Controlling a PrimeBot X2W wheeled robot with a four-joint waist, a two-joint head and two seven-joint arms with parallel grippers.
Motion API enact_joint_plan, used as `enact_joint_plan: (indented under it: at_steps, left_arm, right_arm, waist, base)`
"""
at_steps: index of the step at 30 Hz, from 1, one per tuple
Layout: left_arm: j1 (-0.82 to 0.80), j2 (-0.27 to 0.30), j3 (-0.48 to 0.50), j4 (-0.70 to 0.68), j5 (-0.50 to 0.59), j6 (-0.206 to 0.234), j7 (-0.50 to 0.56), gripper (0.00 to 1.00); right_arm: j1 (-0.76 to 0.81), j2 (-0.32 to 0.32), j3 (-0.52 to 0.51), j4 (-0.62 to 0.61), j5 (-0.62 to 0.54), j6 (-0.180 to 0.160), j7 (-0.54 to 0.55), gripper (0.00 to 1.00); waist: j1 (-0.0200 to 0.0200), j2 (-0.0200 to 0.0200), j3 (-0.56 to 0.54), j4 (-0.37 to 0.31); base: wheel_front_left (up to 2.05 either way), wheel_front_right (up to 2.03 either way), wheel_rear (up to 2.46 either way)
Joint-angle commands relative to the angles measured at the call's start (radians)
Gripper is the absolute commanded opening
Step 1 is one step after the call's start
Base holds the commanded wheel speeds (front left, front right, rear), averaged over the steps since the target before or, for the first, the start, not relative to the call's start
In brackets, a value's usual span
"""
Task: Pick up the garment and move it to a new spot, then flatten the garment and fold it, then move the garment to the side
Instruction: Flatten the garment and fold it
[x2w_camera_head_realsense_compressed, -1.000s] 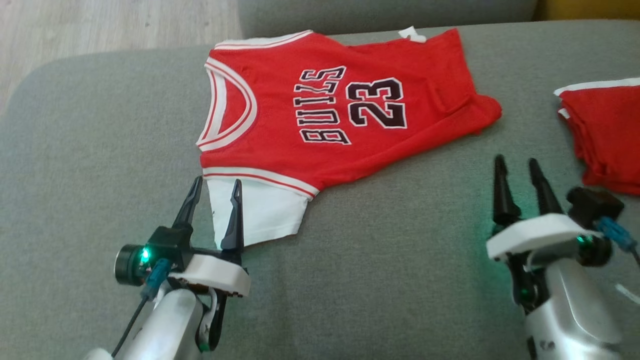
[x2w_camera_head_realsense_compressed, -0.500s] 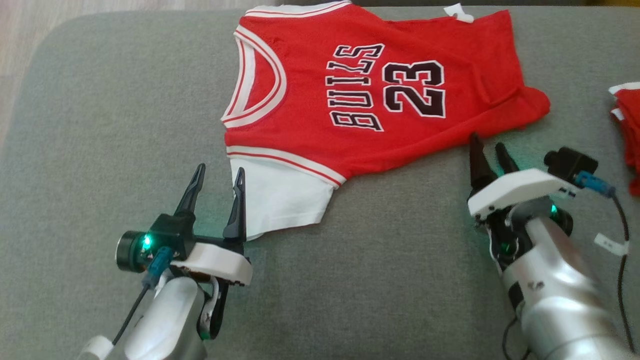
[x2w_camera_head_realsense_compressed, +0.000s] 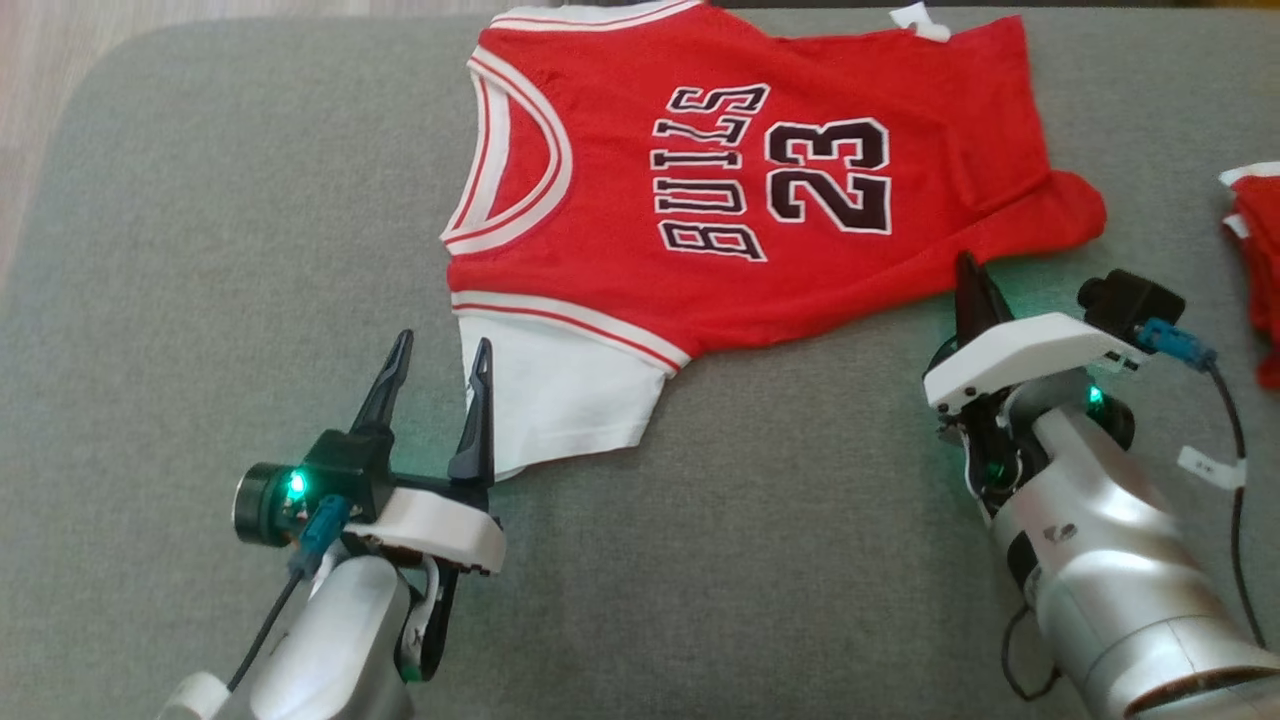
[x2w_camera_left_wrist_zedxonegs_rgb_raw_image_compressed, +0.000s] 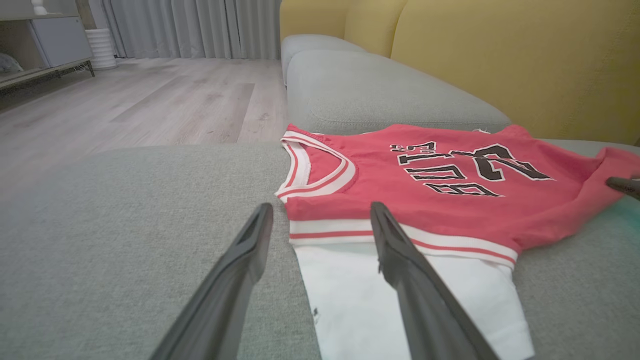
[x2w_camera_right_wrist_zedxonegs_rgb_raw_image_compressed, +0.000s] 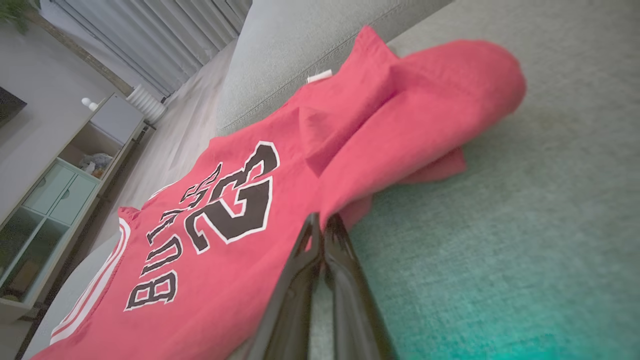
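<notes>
right end effector (x2w_camera_head_realsense_compressed: 967, 265) pinching garment (x2w_camera_head_realsense_compressed: 620, 150) hem, wide grey cushion (x2w_camera_head_realsense_compressed: 220, 250) leftward

The red jersey (x2w_camera_head_realsense_compressed: 610, 285) reads "BULLS" and "23" in black lettering.

Bright, soft and even across the garment (x2w_camera_head_realsense_compressed: 720, 180), with thin shadows tucked under its edges. Tinted green on the sofa (x2w_camera_head_realsense_compressed: 800, 520) just right of the garment, beside the right gripper (x2w_camera_head_realsense_compressed: 967, 268). Slightly grainy from the head; stretched toward the corners at both wrists; smeared on the near fingers (x2w_camera_right_wrist_zedxonegs_rgb_raw_image_compressed: 297, 290) below the garment.
</notes>
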Motion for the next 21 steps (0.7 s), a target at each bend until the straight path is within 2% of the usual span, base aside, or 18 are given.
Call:
enact_joint_plan:
  at_steps: [1,9,21]
  left_arm:
    - [-0.034,0.024,0.037,-0.020,-0.002,0.005,-0.008,1.00]
    - [0.002,0.025,0.038,-0.014,-0.014,0.012,-0.009,1.00]
    - [0.065,0.008,0.031,-0.006,-0.030,0.021,-0.009,1.00]
  right_arm:
    - [0.004,0.020,0.021,-0.005,0.009,-0.001,-0.012,0.00]
    - [0.044,0.020,-0.002,0.018,-0.055,-0.001,-0.028,0.00]
    - [0.158,0.020,-0.131,0.002,-0.286,-0.001,-0.029,0.00]
  waist:
    - [-0.0001,0.0000,-0.011,-0.010]
    - [-0.0001,0.0000,-0.094,-0.068]
    - [-0.0001,0.0000,-0.204,-0.093]
  base:
    - [0.00,0.00,0.00]
    - [0.00,0.00,0.00]
    - [0.00,0.00,0.00]
